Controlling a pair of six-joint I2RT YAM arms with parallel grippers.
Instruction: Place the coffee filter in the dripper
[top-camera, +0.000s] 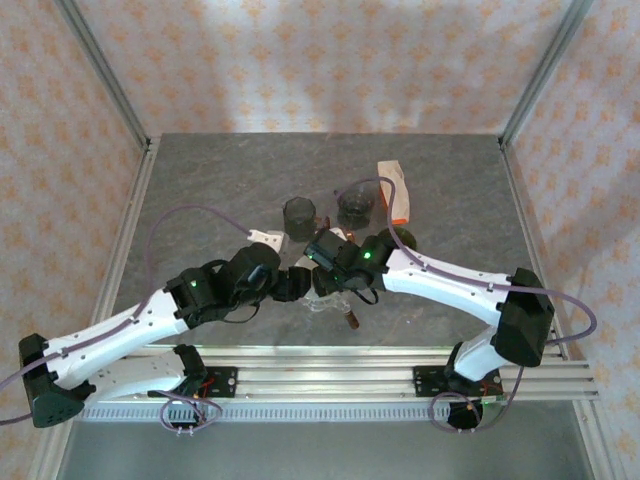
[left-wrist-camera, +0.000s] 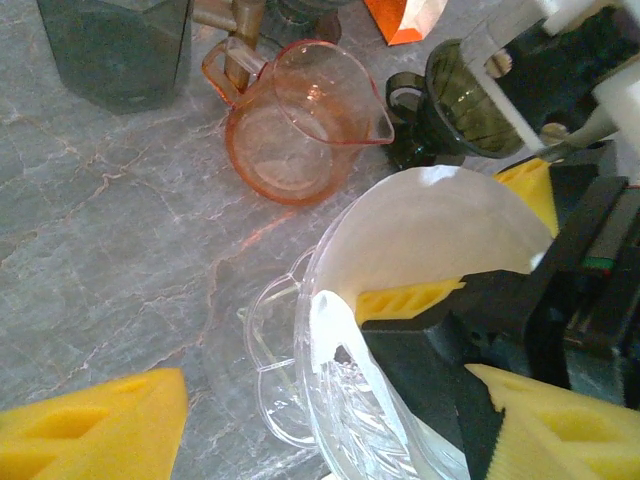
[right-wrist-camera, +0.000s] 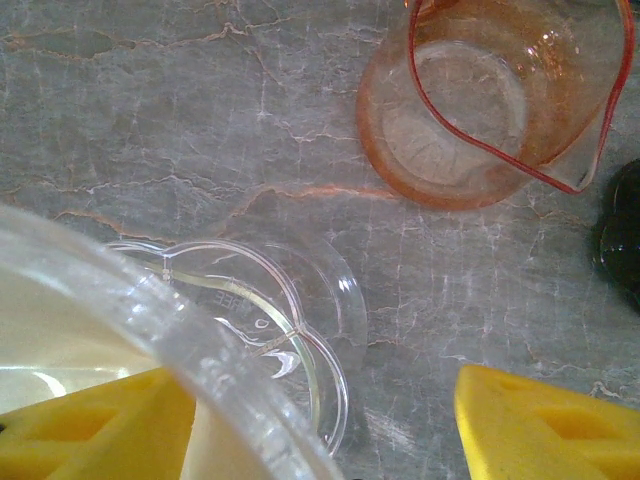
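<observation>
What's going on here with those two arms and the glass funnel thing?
Two robot arms are fitting a white paper coffee filter into a clear glass dripper on the table. The filter already sits inside it. The right end effector is open, with one finger down inside the filter. The left end effector is open too, its fingers above and to the left of the dripper.
</observation>
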